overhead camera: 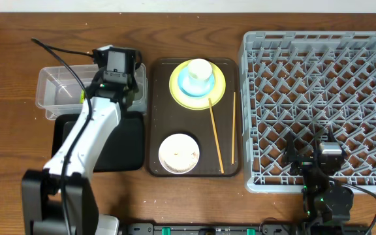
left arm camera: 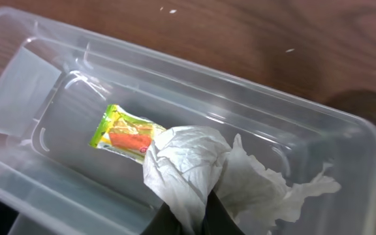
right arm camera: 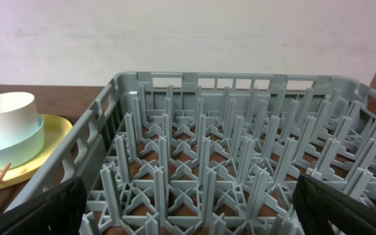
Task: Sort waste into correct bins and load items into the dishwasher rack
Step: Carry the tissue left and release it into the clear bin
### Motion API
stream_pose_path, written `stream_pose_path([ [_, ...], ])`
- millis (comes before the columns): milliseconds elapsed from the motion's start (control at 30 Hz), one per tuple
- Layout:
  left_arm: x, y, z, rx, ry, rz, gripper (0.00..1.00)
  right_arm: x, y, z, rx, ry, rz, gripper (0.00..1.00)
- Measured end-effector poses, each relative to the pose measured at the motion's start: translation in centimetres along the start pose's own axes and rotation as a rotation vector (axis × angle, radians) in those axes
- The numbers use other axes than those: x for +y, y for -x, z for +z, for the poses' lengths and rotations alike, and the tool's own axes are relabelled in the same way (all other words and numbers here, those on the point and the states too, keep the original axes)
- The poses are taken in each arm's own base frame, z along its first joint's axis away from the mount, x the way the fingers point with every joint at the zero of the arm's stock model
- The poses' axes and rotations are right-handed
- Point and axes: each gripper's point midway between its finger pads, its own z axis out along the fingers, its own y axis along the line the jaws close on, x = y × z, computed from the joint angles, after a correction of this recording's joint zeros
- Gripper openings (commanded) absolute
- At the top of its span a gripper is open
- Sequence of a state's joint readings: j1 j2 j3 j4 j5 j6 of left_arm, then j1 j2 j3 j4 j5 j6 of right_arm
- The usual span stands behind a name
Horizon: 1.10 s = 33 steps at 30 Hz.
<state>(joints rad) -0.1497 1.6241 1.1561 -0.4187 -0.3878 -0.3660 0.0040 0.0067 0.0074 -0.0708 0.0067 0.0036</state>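
Observation:
My left gripper (overhead camera: 118,68) hangs over the right end of the clear tub (overhead camera: 61,88) and is shut on the crumpled white tissue (left arm camera: 201,170). In the left wrist view its fingers (left arm camera: 191,219) pinch the tissue above the tub (left arm camera: 286,140), where the orange-and-green wrapper (left arm camera: 126,134) lies on the floor. My right gripper (overhead camera: 318,156) is open and empty over the front of the grey rack (overhead camera: 322,85), and the right wrist view shows its fingers (right arm camera: 191,209) spread above the pegs (right arm camera: 201,163). The white cup (overhead camera: 200,68) stands in the light blue bowl on the yellow-green plate (overhead camera: 217,91).
The brown serving tray (overhead camera: 158,117) holds the plate stack, the white bowl (overhead camera: 179,153) and two chopsticks (overhead camera: 215,134). The black tray (overhead camera: 129,140) lies in front of the tub, partly under my left arm. A few white specks (left arm camera: 172,10) lie on the wood beyond the tub.

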Motion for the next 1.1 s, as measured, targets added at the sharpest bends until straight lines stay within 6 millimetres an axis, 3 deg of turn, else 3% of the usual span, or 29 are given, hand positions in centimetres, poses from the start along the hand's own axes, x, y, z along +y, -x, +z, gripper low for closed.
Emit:
stream_pose_path([
  [167,0.1,-0.9,1.7,0.032,0.022,0.009,0.11,0.0,0.0,0.0,0.0,0.0,0.0,0.99],
  [433,0.0,-1.0,1.9,0.032,0.025,0.01,0.39,0.0,0.0,0.0,0.0,0.0,0.0,0.99],
  [700,0.1,-0.9,1.6,0.031,0.024,0.008,0.44,0.0,0.0,0.0,0.0,0.0,0.0,0.99],
  [933,0.5,-0.2,-0.5,0.011,0.005,-0.001,0.45,0.0,0.0,0.0,0.0,0.0,0.0,0.99],
  [1100,-1.5,-0.5,-1.5,0.047,-0.129,-0.013,0.4,0.0,0.0,0.0,0.0,0.0,0.0,0.99],
])
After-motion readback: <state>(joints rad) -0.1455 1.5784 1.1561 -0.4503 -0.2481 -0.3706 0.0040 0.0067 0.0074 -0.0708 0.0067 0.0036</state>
